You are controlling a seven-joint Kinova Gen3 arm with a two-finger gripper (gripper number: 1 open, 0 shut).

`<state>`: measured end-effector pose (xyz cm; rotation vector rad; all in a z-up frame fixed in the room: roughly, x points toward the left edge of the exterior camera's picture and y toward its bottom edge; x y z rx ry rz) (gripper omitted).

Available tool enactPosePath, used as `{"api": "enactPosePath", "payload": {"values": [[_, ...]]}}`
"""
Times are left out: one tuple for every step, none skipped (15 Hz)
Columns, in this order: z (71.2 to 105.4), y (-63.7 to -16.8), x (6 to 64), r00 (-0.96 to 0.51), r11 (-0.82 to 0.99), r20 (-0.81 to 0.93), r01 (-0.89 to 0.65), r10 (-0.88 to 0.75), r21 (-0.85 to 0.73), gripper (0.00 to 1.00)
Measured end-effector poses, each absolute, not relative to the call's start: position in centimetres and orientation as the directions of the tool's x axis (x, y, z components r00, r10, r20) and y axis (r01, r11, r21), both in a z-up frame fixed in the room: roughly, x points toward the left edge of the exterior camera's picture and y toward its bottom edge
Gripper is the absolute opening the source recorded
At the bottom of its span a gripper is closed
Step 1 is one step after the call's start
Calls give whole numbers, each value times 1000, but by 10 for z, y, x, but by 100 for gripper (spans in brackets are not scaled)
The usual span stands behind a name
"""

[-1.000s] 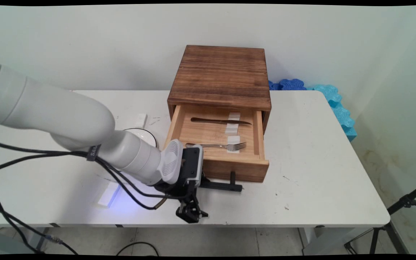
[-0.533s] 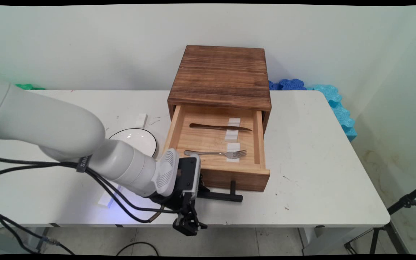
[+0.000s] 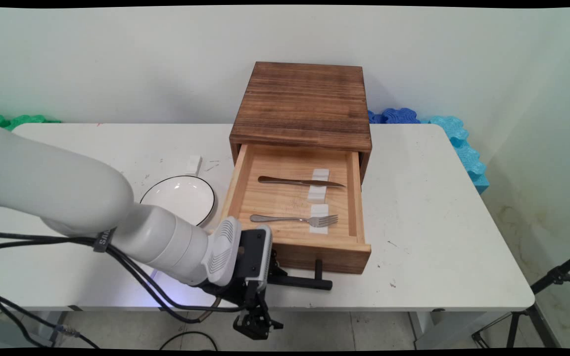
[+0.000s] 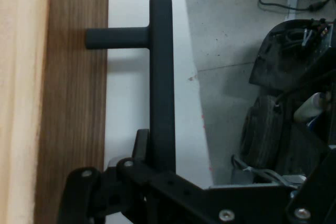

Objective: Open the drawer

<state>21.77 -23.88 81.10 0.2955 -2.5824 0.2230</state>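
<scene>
Drawer drawn well out of wooden box; knife, fork exposed inside.
Gripper jaws open at black handle; plate beside, on surface.

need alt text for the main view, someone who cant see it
A white robot arm's end effector is open at the black bar handle of a wooden drawer pulled open from a dark wooden box on a white table. A knife and fork lie inside; a white plate sits beside it.
</scene>
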Motion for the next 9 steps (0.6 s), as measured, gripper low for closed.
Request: {"api": "enactPosePath", "payload": {"values": [[811,-236,217,-837,963,522,-252,-166,-98,100],[810,-234,217,-836,963,523,-252,-166,-96,100],[810,-232,216,-835,963,524,-252,-167,-95,100],[809,-231,216,-835,963,525,-251,-167,-93,100],[809,-229,215,-834,964,526,-251,-167,-92,100],[809,-228,215,-833,964,528,-250,-166,-91,100],[809,-227,214,-832,964,529,-250,-165,-92,100],[810,-226,214,-831,964,531,-250,-165,-93,100],[810,-226,214,-831,964,532,-249,-163,-94,100]]}}
